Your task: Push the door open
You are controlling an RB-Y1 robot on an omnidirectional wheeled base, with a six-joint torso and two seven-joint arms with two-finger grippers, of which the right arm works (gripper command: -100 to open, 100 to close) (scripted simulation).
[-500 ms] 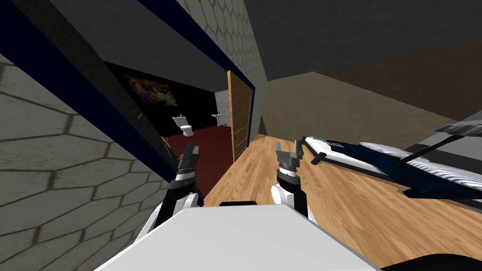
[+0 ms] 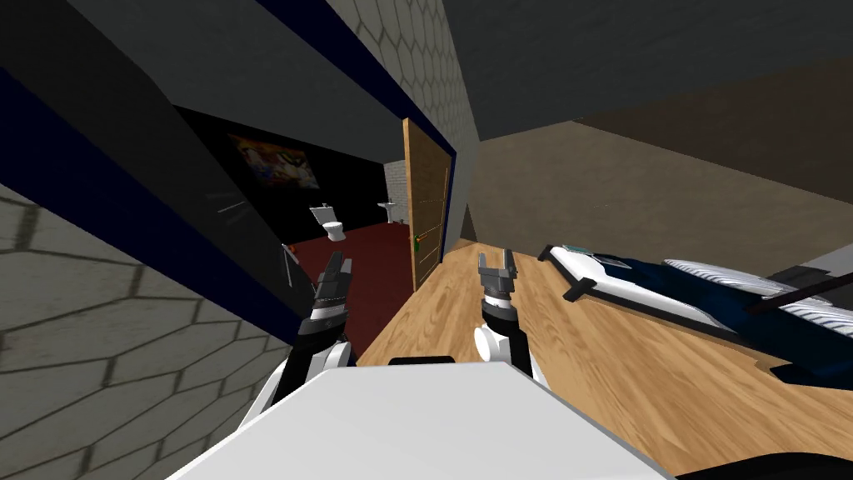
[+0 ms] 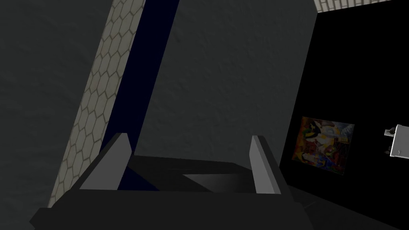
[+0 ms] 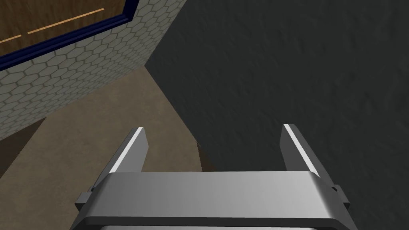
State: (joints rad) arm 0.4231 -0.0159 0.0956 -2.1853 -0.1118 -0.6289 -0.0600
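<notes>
A brown wooden door (image 2: pixel 426 208) stands swung open, edge-on, ahead of me, with a small handle (image 2: pixel 416 240) near its lower edge. Its dark blue frame (image 2: pixel 208 275) runs along the hexagon-tiled wall to my left. Through the doorway lies a dark red floor (image 2: pixel 366 250). My left gripper (image 2: pixel 336 268) is open at the doorway, close to the frame, holding nothing; in the left wrist view its fingers (image 3: pixel 116 159) point at a grey surface and the blue frame. My right gripper (image 2: pixel 496 267) is open and empty over the wooden floor, right of the door.
A white toilet (image 2: pixel 329 221) and a sink (image 2: pixel 388 207) stand beyond the doorway, with a colourful picture (image 2: pixel 277 162) against a black area. A bed (image 2: pixel 708 292) with dark blue cover lies at right. Light wooden floor (image 2: pixel 583 358) spreads in front.
The whole head view has shifted, so I have turned slightly. My right gripper has moved a little left toward the door. The door stands as before.
</notes>
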